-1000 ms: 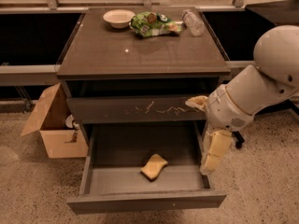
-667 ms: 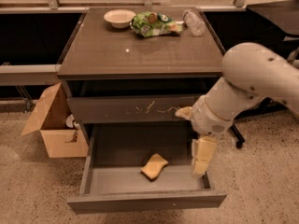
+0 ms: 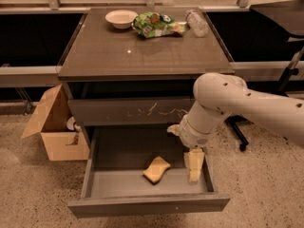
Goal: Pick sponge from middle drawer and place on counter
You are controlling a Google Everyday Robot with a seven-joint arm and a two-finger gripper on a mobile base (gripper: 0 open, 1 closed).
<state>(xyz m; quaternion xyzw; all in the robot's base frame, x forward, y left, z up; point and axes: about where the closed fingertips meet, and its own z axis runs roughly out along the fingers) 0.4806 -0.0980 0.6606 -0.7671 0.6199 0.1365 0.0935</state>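
The pale yellow sponge (image 3: 156, 169) lies flat on the floor of the open middle drawer (image 3: 147, 204), near its centre. My gripper (image 3: 184, 148) hangs over the drawer's right part, just right of the sponge and not touching it. It is open and empty, with one yellowish finger (image 3: 194, 165) pointing down into the drawer and the other up by the scratched drawer front (image 3: 133, 110). The counter (image 3: 142, 51) is the glossy grey-brown top of the cabinet above.
A white bowl (image 3: 121, 18), a green snack bag (image 3: 154, 24) and a clear plastic bottle (image 3: 196, 22) sit at the counter's far edge. An open cardboard box (image 3: 52, 122) stands on the floor left of the cabinet. A chair base (image 3: 237, 132) is at the right.
My arm has swung left and lower, bringing the gripper from beside the drawer's right wall to over the drawer, closer to the sponge. The sponge has not moved.
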